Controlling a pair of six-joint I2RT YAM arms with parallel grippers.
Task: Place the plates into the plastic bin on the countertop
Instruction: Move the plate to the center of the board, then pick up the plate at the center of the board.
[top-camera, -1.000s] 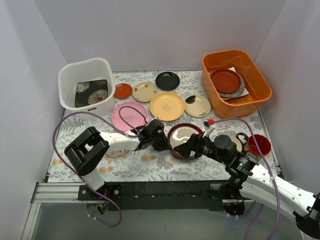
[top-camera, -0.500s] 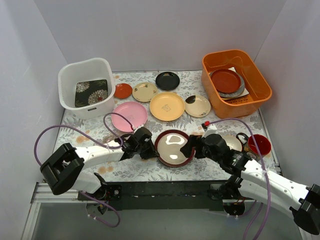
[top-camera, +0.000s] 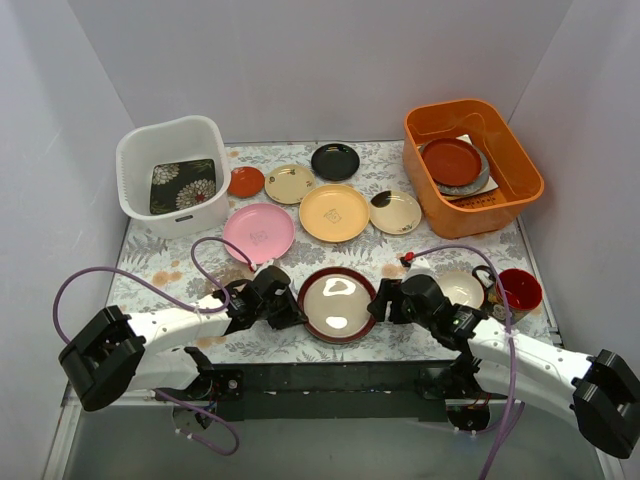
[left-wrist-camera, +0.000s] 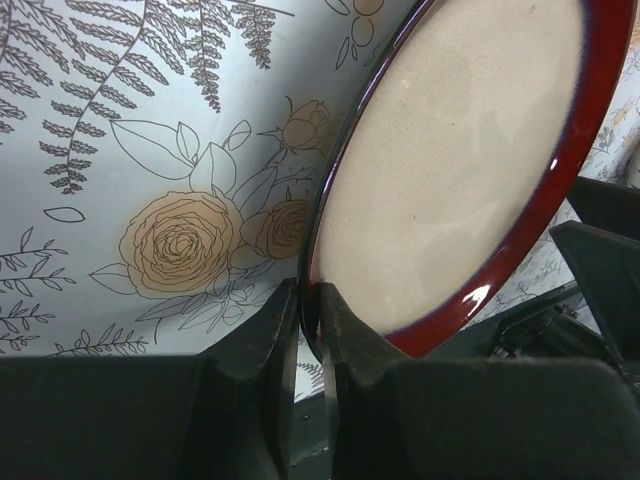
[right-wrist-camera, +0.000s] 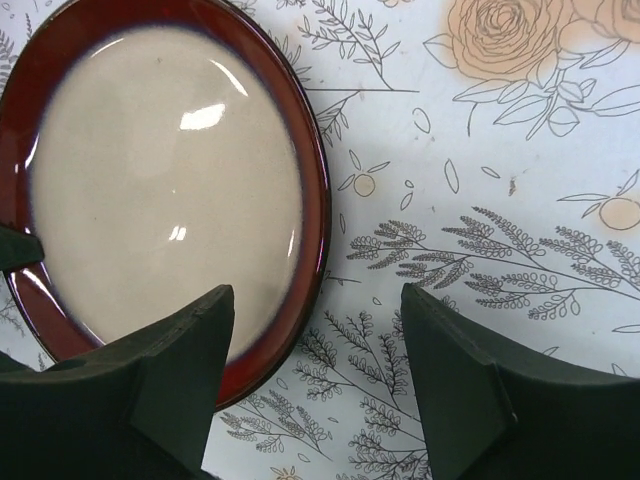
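The red-rimmed cream plate (top-camera: 337, 305) is low over the countertop (top-camera: 300, 345) near the front edge. My left gripper (top-camera: 291, 309) is shut on its left rim; the left wrist view shows both fingers (left-wrist-camera: 265, 345) pinching the rim of the plate (left-wrist-camera: 460, 170). My right gripper (top-camera: 379, 300) is open at the plate's right rim; in the right wrist view (right-wrist-camera: 315, 375) the plate (right-wrist-camera: 160, 190) lies partly between the spread jaws, untouched. The white plastic bin (top-camera: 190, 217) stands at the back left with the dark square floral plate (top-camera: 183, 185) inside.
Pink (top-camera: 259, 232), yellow (top-camera: 334, 212), beige (top-camera: 289, 183), black (top-camera: 335, 161) and orange-red (top-camera: 245, 181) plates lie mid-table, and a cream one (top-camera: 395, 212). Another cream plate (top-camera: 462, 288) sits beside the red mug (top-camera: 520, 288). The orange tub (top-camera: 520, 190) holds more dishes.
The red-rimmed plate has moved left and toward the front edge, from tilted to nearly flat, with my left gripper on it. Both arms have drawn back toward the near edge.
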